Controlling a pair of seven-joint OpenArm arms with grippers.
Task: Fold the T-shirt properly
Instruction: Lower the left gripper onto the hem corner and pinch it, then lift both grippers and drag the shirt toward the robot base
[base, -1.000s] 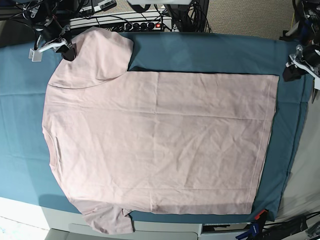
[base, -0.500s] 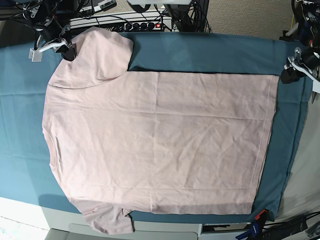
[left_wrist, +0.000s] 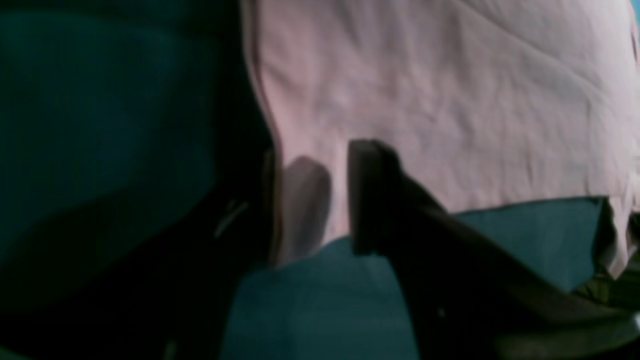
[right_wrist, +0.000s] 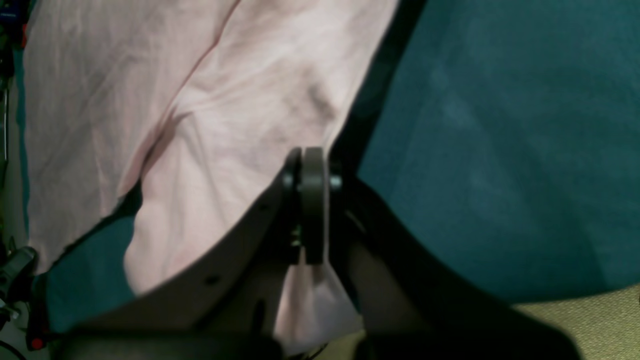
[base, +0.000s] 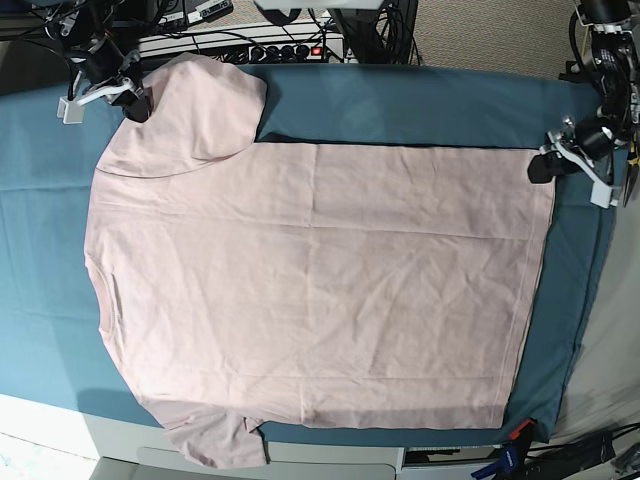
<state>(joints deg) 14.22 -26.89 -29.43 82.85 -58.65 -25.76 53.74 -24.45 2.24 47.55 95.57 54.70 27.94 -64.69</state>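
T-shirt (base: 320, 290) on teal cloth (base: 420, 105) (cables behind); right gripper (right_wrist: 310, 200) pinches sleeve, left gripper (left_wrist: 315, 200) agape

Base camera looks straight down; both wrist cameras sit close (blurry), sharing the T-shirt (base: 320, 280).

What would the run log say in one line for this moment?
T-shirt: spread flat, plain side up | right claw: shut on sleeve | left claw: open at hem corner

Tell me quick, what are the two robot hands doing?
Left gripper: open, jaws above the T-shirt corner, not gripping.
Right gripper: shut on the T-shirt sleeve.
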